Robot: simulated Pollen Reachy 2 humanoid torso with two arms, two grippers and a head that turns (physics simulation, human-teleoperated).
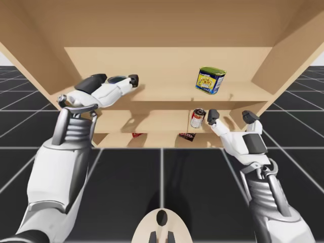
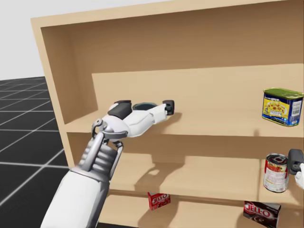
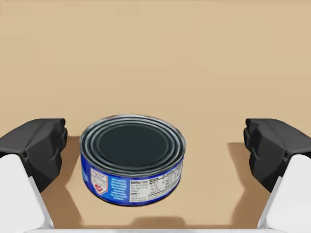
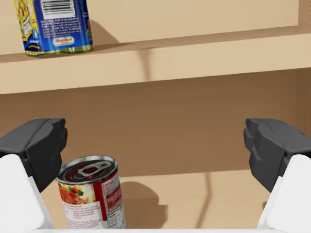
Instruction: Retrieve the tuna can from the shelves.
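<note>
Now wide open, my left pincer (image 3: 156, 145) straddles the tuna can (image 3: 132, 160); centring before closing should grip it squarely.

Wooden shelves (image 1: 167, 63), dark gridded floor (image 1: 202, 177)

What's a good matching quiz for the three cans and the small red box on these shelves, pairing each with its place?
Things: 1 flat blue can; 2 blue-and-yellow rectangular can; 3 tall red can; 4 small red box.
Places: A bottom shelf; B middle shelf, by my right gripper; C between the open fingers of my left gripper; D upper shelf, apart from both grippers.
Pairs: 1-C; 2-D; 3-B; 4-A.
</note>
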